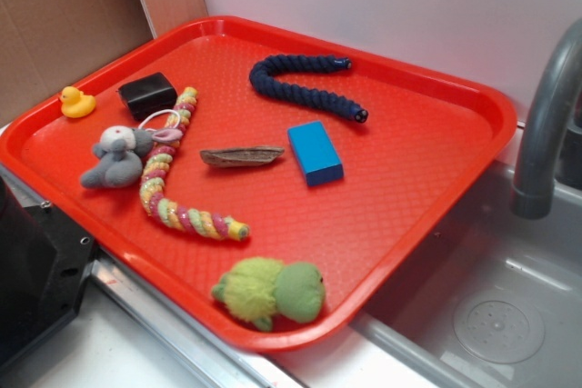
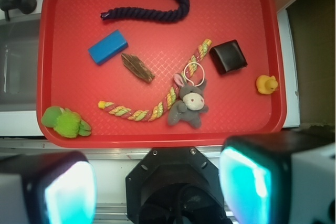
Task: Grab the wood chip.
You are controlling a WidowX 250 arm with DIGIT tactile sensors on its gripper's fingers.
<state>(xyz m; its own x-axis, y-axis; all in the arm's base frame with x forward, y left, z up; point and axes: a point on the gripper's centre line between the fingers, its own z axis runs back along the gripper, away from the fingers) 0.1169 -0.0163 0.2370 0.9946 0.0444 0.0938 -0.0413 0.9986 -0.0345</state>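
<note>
1. nothing of the grab is showing as done yet: the wood chip (image 2: 138, 67) is lying flat and untouched near the middle of the red tray (image 2: 157, 140), just beside the blue block (image 2: 107, 46) and between it and the striped rope (image 2: 157, 90).
2. the gripper (image 2: 157, 187) is sitting high above the near edge of the tray, well apart from the chip; its two fingers (image 2: 68, 192) are standing wide apart with nothing between them.
3. judging from this, everything is remaining: travelling over the chip, descending, and closing on it.
4. counting what is lying on the tray: one wood chip, one blue block, one black box (image 2: 228, 56), two ropes (the striped one and a dark blue rope (image 2: 152, 11)), one grey plush donkey (image 2: 189, 103), one green plush turtle (image 2: 64, 121) and one yellow duck (image 2: 266, 84).
</note>
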